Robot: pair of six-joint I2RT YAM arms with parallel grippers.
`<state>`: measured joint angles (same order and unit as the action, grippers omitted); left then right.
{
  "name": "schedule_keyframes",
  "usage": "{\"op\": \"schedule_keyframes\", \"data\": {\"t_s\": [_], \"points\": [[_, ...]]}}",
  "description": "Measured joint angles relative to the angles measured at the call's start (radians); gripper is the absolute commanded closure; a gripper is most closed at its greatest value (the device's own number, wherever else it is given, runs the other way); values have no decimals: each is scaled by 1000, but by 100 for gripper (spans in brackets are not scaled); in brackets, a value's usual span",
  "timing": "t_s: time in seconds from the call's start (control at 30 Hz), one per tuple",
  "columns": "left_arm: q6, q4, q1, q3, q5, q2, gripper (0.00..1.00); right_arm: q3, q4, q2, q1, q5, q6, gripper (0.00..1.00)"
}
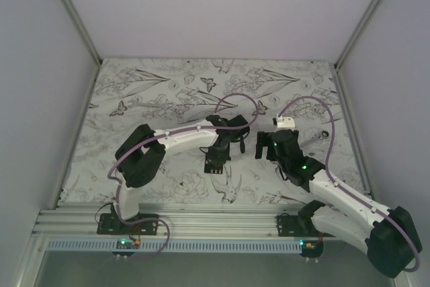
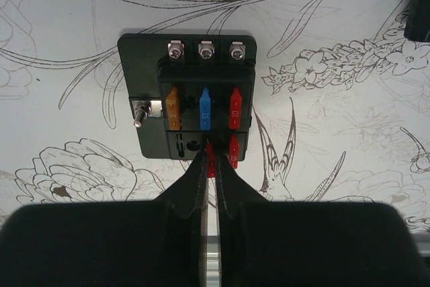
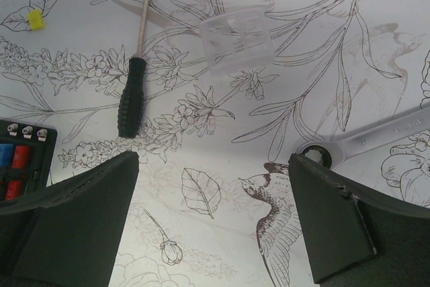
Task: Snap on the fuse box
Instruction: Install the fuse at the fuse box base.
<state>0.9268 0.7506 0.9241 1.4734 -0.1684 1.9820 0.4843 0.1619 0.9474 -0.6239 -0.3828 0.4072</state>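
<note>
Left gripper (image 2: 210, 156) pinches a small red fuse (image 2: 210, 169) in the flat black plastic fuse box (image 2: 143, 65). Its blue fuse (image 2: 205, 109) reads 15. Right gripper (image 3: 213, 162) is spread wide.

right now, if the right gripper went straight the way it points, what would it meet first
Probably the flower-printed tablecloth; the clear square plastic lid lies farther along, though depth is unclear.

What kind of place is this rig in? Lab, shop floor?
Most likely a lab test cell, not a shop floor: plain pale walls box in the workspace, a flower-print sheet covers it, and props are laid out: a fuse box, screwdriver and wrench.
</note>
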Motion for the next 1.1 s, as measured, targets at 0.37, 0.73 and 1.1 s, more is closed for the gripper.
{"op": "schedule_keyframes", "data": {"t_s": [0.37, 0.73, 1.1], "points": [[0, -22, -29, -28, 45, -20, 100, 0, 0, 0, 0, 0, 0, 0], [0, -37, -37, -53, 55, -33, 100, 0, 0, 0, 0, 0, 0, 0], [-3, -24, -15, -35, 12, -23, 100, 0, 0, 0, 0, 0, 0, 0]]}}
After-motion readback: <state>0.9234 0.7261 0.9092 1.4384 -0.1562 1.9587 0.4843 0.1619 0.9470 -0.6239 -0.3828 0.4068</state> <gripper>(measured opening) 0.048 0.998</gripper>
